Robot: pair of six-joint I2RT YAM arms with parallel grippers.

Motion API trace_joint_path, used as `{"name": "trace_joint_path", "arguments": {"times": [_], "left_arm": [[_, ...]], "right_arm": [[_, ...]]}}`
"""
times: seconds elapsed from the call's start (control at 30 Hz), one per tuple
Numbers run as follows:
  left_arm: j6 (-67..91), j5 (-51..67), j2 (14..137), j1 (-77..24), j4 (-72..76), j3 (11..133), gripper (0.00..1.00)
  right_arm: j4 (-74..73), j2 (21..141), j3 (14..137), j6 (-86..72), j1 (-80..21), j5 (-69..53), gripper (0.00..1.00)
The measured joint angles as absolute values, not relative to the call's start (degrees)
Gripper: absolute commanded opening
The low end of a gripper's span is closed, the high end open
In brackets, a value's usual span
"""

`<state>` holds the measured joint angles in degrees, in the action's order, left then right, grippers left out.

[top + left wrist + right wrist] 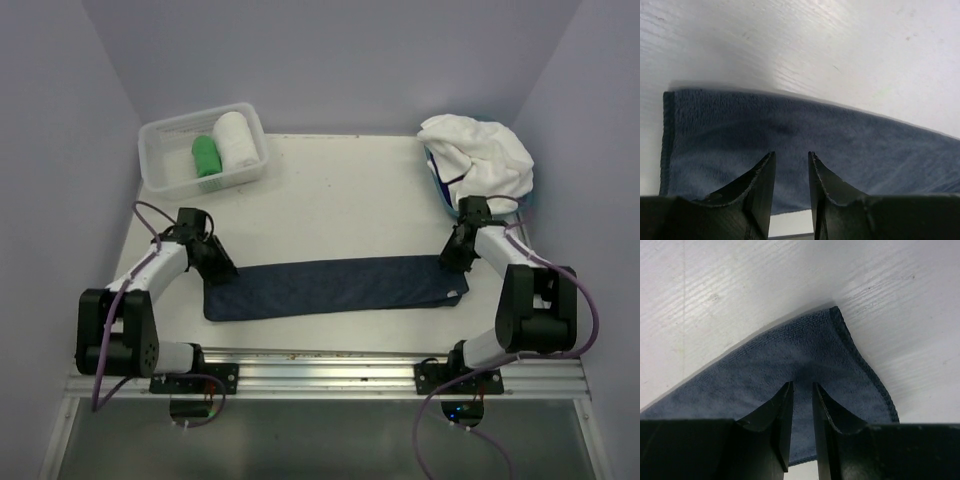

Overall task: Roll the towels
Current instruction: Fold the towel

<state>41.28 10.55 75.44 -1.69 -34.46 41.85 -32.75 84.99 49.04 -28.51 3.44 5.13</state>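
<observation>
A dark navy towel [335,287] lies flat on the table as a long folded strip. My left gripper [222,272] hovers over its left end. In the left wrist view the left gripper [791,155] stands open, a narrow gap between its fingers and the navy towel [815,125] flat beneath. My right gripper [455,262] is over the strip's right end. The right wrist view shows the right gripper [802,385] open by a slim gap above the towel's corner [840,340], with no fabric between the fingers. More towels sit at the back.
A clear white basket [160,165] at the back left holds a rolled green towel [206,157] and a rolled white towel [236,140]. A heap of white towels [485,150] covers a light blue tub [436,180] at the back right. Walls close in on both sides.
</observation>
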Motion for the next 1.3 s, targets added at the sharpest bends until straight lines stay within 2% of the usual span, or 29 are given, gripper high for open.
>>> {"name": "trace_joint_path", "arguments": {"times": [0.2, 0.4, 0.53, 0.7, 0.83, 1.13, 1.3], "left_arm": [[41.4, 10.4, 84.6, -1.4, -32.2, 42.3, 0.36], [41.5, 12.9, 86.8, 3.6, -32.1, 43.5, 0.36], [41.4, 12.6, 87.2, 8.6, -32.0, 44.3, 0.36], [40.9, 6.7, 87.3, 10.0, -32.4, 46.5, 0.37], [40.6, 3.5, 85.8, 11.1, -33.5, 49.1, 0.39], [38.6, 1.6, 73.8, 11.3, -37.2, 50.4, 0.4], [38.0, 2.0, 73.3, 11.3, -37.5, 48.6, 0.4]], "right_arm": [[-30.0, 86.9, 46.4, -29.6, 3.4, 4.8, 0.28], [-27.3, 85.4, 44.2, -31.6, 1.6, 5.2, 0.3], [-25.2, 85.1, 43.7, -33.4, -3.4, 6.2, 0.3], [-23.6, 85.5, 44.0, -35.0, -11.7, 6.1, 0.31], [-25.6, 83.4, 44.0, -35.2, -14.5, 6.0, 0.34], [-30.8, 67.4, 40.0, -36.4, -14.5, 8.0, 0.32], [-31.9, 68.7, 33.6, -38.6, -14.5, 7.5, 0.29]]}}
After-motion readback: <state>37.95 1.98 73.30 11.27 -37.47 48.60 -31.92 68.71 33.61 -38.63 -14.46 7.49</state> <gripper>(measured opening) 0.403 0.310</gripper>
